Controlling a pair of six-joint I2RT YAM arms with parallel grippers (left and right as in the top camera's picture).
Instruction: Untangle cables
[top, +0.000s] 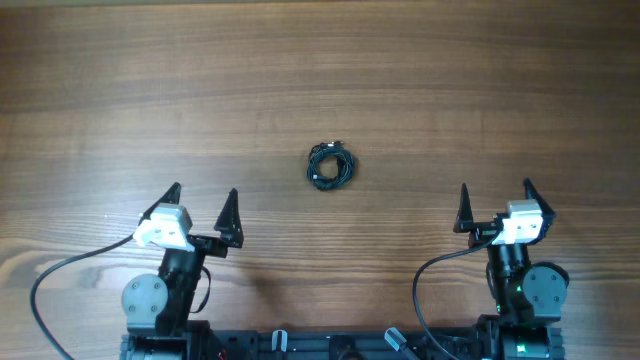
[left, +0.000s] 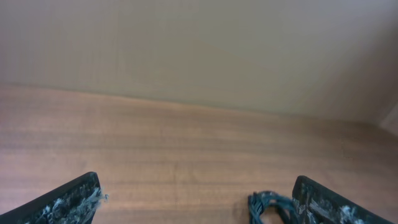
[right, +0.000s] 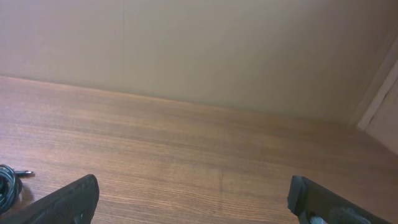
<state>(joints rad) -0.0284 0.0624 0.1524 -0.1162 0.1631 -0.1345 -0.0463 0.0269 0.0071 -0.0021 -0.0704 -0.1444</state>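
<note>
Lying near the middle of the wooden tabletop (top: 300, 70), the cables (top: 330, 166) are recorded as one small knotted bundle of thin black cord. The bundle is placed between the two arms and further out than both, well apart from each. The left fingers (top: 231, 218) are spread wide at the near left, with nothing held between them. The right fingers (top: 464, 210) are likewise spread wide and empty, at the near right. In the left wrist view the bundle is caught at the lower edge, close beside the right-hand finger, though the overhead view shows it clear of that finger. In the right wrist view only part of the bundle, with one small plug tip, is seen at the far left edge. A plain beige wall (left: 199, 43) is noted behind the tabletop. Thicker black wires (top: 40, 290) are run to the arm bases.
</note>
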